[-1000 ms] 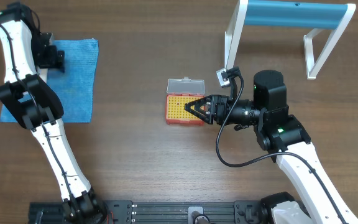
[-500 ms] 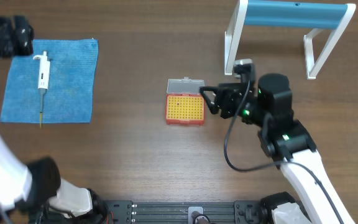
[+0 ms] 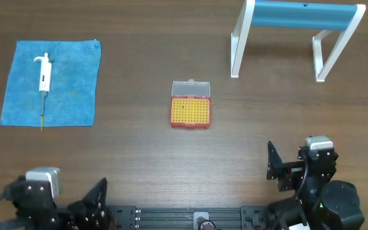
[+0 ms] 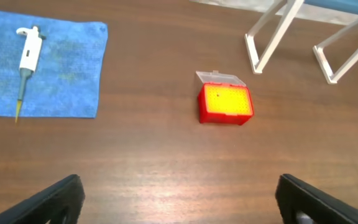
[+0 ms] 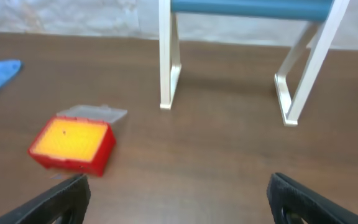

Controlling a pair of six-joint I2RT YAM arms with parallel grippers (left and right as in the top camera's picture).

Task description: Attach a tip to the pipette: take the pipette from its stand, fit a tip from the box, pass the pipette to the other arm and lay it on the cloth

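Both arms pulled back to their bases. Left hand (image 4: 179,180) and right hand (image 5: 178,180) spread wide, empty. Surface (image 3: 139,160): stand (image 3: 302,14) far right, cloth (image 3: 75,89) far left, tip box (image 3: 190,112) mid, lid open. Pipette (image 3: 44,73) flat on cloth, tip fitted.
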